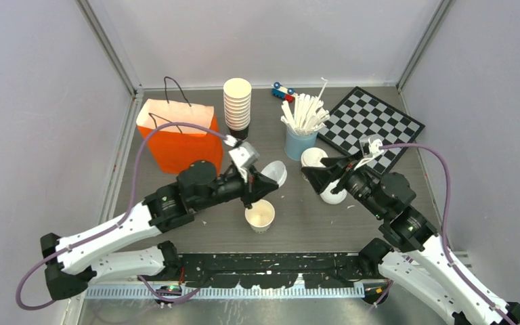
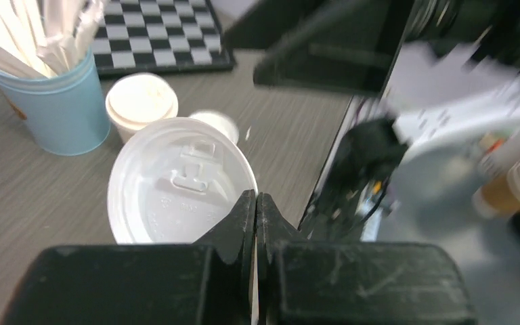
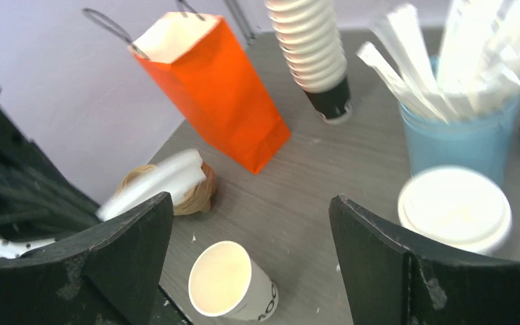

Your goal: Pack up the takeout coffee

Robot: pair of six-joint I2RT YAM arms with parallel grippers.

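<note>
Two tools: left tool clamped on rim of sip lid, near lidless cup. Right tool spread wide, lidded cup just beside, seemingly untouched.

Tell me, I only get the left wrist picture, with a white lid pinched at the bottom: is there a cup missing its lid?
Observer: Yes. From above, an open cup stands on the table right beside the left hand and its lid.
Operator: What about the other hand?
Observer: The right hand is wide open and holds nothing; a lidded cup sits beside it.
Operator: Where does coffee get packed?
Observer: Probably the orange bag, upright and open-topped, at the back left.
</note>
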